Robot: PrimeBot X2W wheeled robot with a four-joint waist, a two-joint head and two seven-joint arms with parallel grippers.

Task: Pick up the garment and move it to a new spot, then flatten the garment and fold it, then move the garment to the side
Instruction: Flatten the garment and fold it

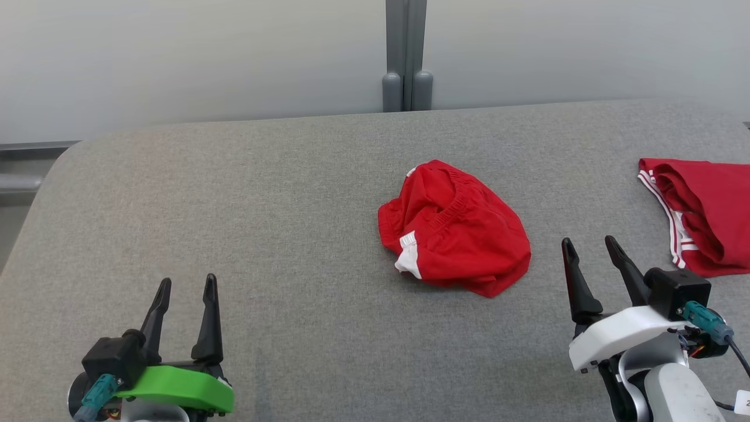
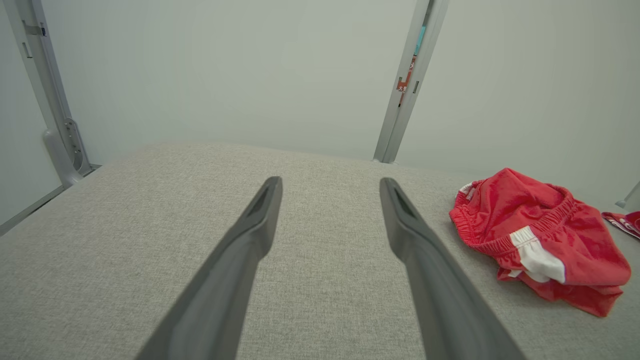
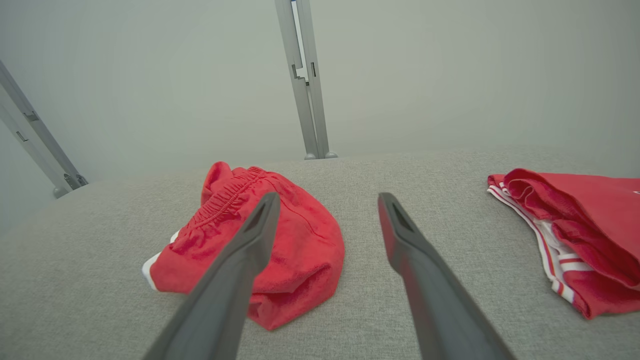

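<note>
bench (image 1: 234,234): carries two items.
shorts (image 1: 463,234): on the bench, right of its middle, in a heap.
second garment (image 1: 709,217): on the bench at its right edge, well apart from the shorts.
left gripper (image 1: 187,281): over the bench's near left, well left of the shorts.
right gripper (image 1: 587,240): over the near right, between the shorts and the second garment, touching neither.
post (image 1: 405,58): behind the bench's far edge, between the wall panels (image 1: 176,58).
</note>
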